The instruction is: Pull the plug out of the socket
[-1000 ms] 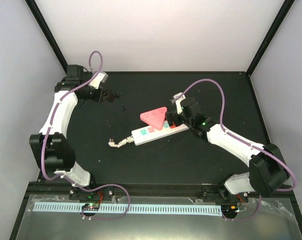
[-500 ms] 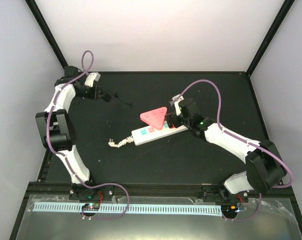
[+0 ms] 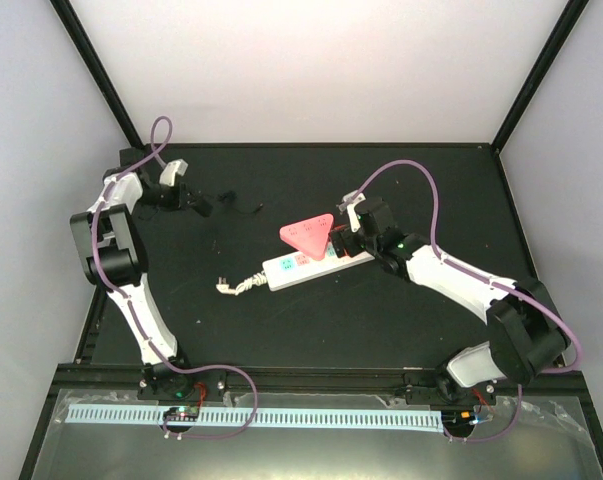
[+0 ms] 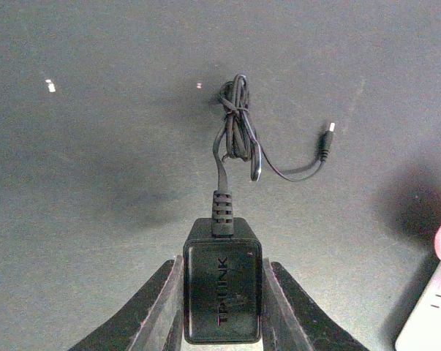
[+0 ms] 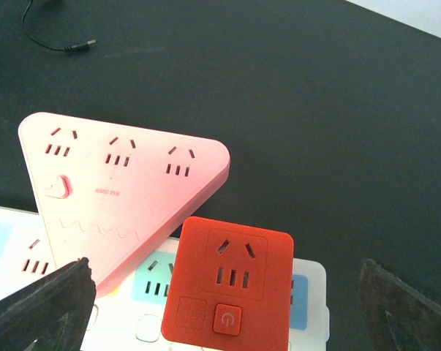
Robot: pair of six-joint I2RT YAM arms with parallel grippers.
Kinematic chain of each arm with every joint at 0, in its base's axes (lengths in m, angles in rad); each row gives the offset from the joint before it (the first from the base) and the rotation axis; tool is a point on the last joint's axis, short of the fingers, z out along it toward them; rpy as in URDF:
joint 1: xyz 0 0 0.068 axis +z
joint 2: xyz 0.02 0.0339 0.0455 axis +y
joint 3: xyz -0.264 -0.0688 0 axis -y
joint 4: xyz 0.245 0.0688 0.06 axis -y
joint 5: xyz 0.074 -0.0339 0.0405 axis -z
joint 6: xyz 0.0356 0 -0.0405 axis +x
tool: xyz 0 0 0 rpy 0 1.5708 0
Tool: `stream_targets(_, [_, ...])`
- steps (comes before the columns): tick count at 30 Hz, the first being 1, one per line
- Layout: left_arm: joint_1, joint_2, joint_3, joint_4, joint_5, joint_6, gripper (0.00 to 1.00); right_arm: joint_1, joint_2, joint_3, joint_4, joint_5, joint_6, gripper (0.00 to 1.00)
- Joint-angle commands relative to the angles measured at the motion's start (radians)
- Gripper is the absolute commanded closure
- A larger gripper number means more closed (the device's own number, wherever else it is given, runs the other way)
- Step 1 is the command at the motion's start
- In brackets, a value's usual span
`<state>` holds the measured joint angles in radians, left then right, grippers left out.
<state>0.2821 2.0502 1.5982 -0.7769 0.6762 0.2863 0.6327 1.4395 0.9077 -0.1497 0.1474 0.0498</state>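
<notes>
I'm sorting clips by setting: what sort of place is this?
Probably a lab robot test cell, not a home: a black table, plain white walls and black frame posts boxing it in.

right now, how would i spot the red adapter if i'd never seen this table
On the black table find the long white power strip lying near the middle, and go to its right-hand end in the top view. The red adapter sits on top there. Unlike the pink triangular adapter beside it, it is square with a square power button.
</notes>
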Motion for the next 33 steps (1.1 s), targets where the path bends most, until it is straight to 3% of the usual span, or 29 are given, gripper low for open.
stream_targets(1, [0.032, 0.043, 0.051, -0.015, 0.038, 0.001, 0.85, -0.002, 0.009, 0.028, 0.005, 0.003, -0.008, 0.0])
stream_targets(10, [0.059, 0.089, 0.052, -0.032, 0.031, 0.008, 0.82, -0.002, 0.012, 0.031, 0.001, -0.008, -0.009, 0.0])
stream_targets(15, [0.076, 0.089, 0.047, -0.03, 0.002, 0.0, 0.72, -0.001, 0.014, 0.033, -0.002, -0.012, -0.012, 0.0])
stream_targets(24, [0.098, 0.069, 0.048, -0.043, -0.048, 0.002, 0.42, -0.003, 0.01, 0.035, -0.009, -0.023, -0.017, 0.0])
stream_targets(33, [0.092, -0.104, -0.019, -0.043, -0.066, 0.1, 0.29, -0.007, 0.002, 0.037, -0.015, -0.034, -0.012, 0.0])
